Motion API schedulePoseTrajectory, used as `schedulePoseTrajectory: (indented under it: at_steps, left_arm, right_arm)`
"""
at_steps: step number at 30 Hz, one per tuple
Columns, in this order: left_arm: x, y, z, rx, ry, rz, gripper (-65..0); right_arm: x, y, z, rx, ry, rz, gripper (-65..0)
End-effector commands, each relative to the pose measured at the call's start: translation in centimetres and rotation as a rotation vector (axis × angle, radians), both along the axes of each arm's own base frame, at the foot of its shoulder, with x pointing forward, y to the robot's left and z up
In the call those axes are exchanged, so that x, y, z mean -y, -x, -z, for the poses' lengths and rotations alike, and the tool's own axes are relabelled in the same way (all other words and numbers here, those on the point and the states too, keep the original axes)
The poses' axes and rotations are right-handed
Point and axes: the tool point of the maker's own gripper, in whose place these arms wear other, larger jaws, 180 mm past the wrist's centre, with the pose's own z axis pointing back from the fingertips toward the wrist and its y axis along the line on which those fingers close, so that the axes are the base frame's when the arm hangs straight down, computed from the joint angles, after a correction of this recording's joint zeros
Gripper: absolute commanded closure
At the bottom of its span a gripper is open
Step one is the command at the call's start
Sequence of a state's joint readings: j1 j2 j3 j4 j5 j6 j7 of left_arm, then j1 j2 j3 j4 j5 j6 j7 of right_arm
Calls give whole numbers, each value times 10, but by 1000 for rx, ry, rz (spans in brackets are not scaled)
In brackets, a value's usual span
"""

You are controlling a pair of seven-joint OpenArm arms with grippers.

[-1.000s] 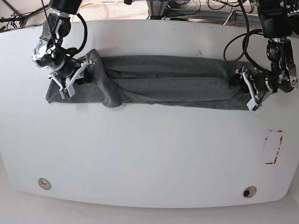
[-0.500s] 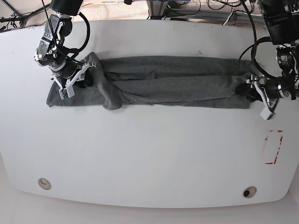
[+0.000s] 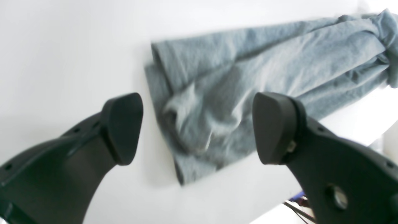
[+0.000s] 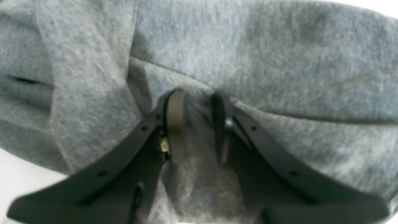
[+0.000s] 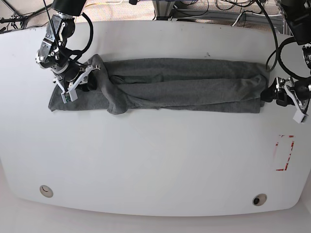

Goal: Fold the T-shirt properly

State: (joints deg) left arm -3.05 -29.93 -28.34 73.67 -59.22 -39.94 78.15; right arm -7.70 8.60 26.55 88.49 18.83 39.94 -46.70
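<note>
Two arms bracket the T-shirt (image 5: 180, 85), lying lengthwise along the desk's (image 5: 155, 160) far edge: right gripper (image 4: 194, 130) pinches one end, left gripper (image 3: 197, 127) gapes empty off the other.

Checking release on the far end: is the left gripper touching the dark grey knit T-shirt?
Apart. In the left wrist view the left gripper is wide open, nothing between its fingers, and the dark grey knit T-shirt lies beyond them on the white table.
</note>
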Motion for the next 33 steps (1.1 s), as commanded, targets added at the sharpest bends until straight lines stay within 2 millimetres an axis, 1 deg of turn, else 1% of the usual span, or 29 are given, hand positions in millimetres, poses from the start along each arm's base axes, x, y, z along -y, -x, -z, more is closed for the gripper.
schedulePoseTrajectory:
  at_steps: [1, 5, 8, 14, 19, 21, 26, 30, 33]
  left_arm:
    - [-12, -4, -4, 10, 9, -32, -519]
    - [-19, -1, 15, -11, 78, -110, -519]
    - [-22, 3, 27, -41, 82, -132, -519]
    - [-14, 8, 39, -92, 50, -86, -519]
    - [-13, 10, 47, -111, 25, -80, -518]
    - [-5, 9, 52, -110, 36, -80, -518]
    - [6, 14, 65, -138, 32, -71, -518]
    - [15, 17, 71, -153, 44, -64, -518]
    - [18, 27, 77, -180, 46, -55, -517]
  right_arm:
    - [6, 4, 2, -28, 37, -11, -140]
    - [6, 4, 2, -28, 37, -11, -140]
    - [6, 4, 2, -28, 37, -11, -140]
    - [7, 5, 3, -30, 39, -12, -140]
    - [6, 5, 2, -29, 33, -11, -140]
    - [6, 5, 2, -28, 32, -11, -140]
    - [6, 5, 2, -29, 35, -12, -140]
    - [6, 4, 2, -27, 33, -12, -140]
    - [5, 4, 2, -27, 31, -11, -140]
